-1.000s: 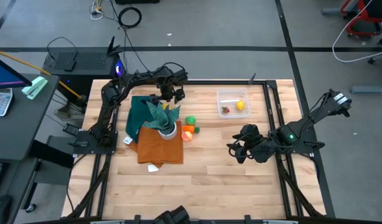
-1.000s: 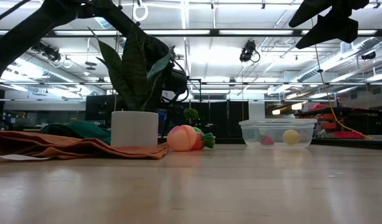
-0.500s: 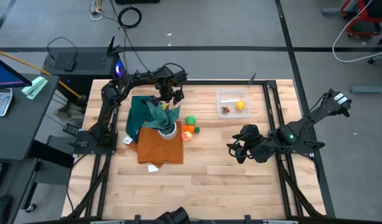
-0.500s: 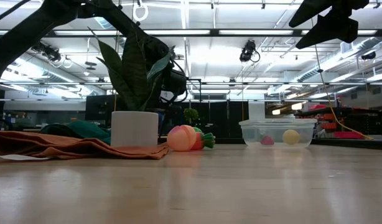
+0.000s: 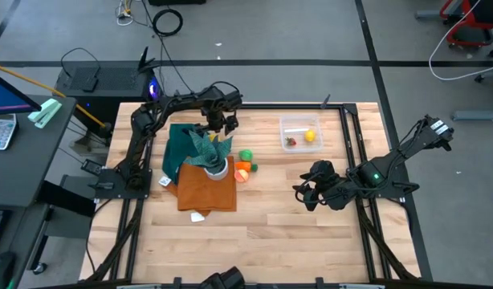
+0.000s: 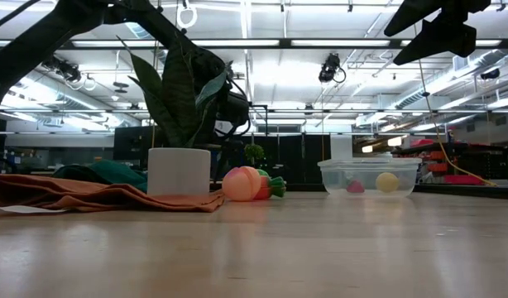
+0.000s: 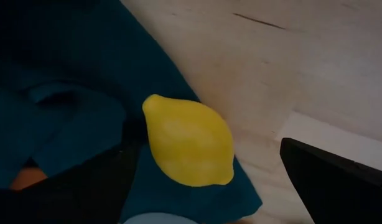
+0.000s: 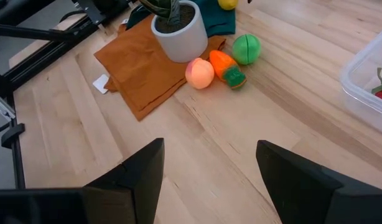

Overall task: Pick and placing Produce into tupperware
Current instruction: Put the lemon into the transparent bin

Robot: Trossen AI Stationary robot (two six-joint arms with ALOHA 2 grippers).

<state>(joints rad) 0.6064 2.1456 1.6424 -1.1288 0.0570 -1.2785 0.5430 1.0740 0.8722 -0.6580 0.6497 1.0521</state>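
A yellow lemon (image 7: 188, 140) lies on the dark green cloth (image 7: 66, 74) behind the potted plant (image 5: 213, 157). My left gripper (image 7: 204, 144) points down over it, open, one finger on each side of the lemon; I see no touch. A green ball (image 5: 246, 156), an orange carrot (image 5: 243, 167) and a peach (image 5: 241, 177) lie on the table right of the pot. The clear tupperware (image 5: 301, 133) at the far right holds a yellow piece (image 5: 311, 136) and a red piece (image 5: 291, 142). My right gripper (image 5: 304, 195) hangs open above the table's right half, holding nothing.
The white pot (image 6: 179, 171) stands on an orange cloth (image 5: 206, 186) close beside my left gripper, with the plant's leaves reaching toward it. A white scrap (image 5: 197, 215) lies near the cloth's front edge. Bare wood spans the near half of the table (image 5: 279, 233).
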